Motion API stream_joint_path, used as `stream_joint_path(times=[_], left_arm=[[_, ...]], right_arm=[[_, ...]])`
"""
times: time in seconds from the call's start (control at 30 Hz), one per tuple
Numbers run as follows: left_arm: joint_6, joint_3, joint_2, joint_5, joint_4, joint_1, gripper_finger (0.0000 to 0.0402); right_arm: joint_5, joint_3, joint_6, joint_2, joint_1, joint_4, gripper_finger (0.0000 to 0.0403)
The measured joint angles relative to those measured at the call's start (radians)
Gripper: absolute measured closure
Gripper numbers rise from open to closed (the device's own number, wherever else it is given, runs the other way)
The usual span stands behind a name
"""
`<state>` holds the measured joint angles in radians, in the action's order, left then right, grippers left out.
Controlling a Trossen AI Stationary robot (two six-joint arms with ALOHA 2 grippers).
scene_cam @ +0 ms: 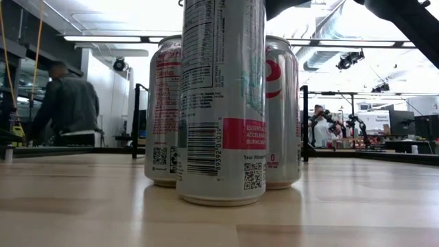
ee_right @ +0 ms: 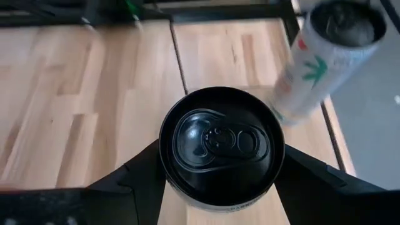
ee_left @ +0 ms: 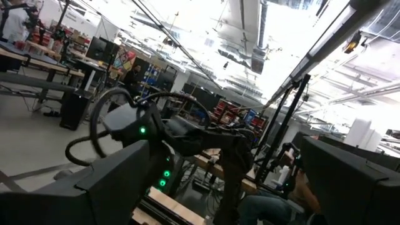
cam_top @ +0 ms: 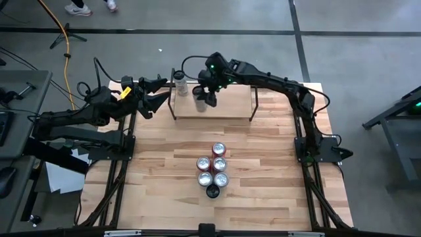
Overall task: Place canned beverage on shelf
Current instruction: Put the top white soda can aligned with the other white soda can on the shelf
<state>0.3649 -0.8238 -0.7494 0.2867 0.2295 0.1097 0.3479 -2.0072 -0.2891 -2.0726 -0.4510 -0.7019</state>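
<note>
The shelf (cam_top: 230,108), a low pale plank on thin black rods, stands at the table's far middle. A white can with a green leaf (cam_top: 179,81) (ee_right: 315,62) stands upright on its left end. My right gripper (cam_top: 205,99) (ee_right: 222,181) is over the shelf, just right of that can, shut on a black-topped can (ee_right: 220,145). My left gripper (cam_top: 162,92) waits open beside the shelf's left end, touching nothing. Several more cans (cam_top: 214,170) (scene_cam: 223,103) stand bunched on the tabletop. My right gripper pinches the black-topped can between its two fingers (ee_right: 134,178), one on each side of the can's wall just below the top rim (ee_right: 167,178). The fingers come slanting down from above. The can is upright over the shelf plank; whether its base rests there is hidden.
The shelf's black uprights (scene_cam: 304,123) rise behind the bunched cans. The shelf's right half is bare plank. A black-topped white can (cam_top: 213,191) stands nearest the table's front edge. People move in the room beyond the table (scene_cam: 65,103).
</note>
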Motion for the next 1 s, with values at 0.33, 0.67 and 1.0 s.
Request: stream_joint_path(times=[0.33, 0.67, 1.0], left_arm=[[0.001, 0.0, 0.0, 0.0, 0.0, 0.0, 0.003], [0.001, 0.0, 0.0, 0.006, 0.0, 0.0, 0.003], [0.001, 0.0, 0.0, 0.007, 0.0, 0.0, 0.003]], right_arm=[[-0.012, 0.135, 0.002, -0.005, 0.001, 0.242, 0.0169], [-0.017, 0.207, 0.073, -0.001, 0.003, 0.315, 0.0139], [-0.019, 0.211, 0.128, 0.0, 0.007, 0.326, 0.0083]])
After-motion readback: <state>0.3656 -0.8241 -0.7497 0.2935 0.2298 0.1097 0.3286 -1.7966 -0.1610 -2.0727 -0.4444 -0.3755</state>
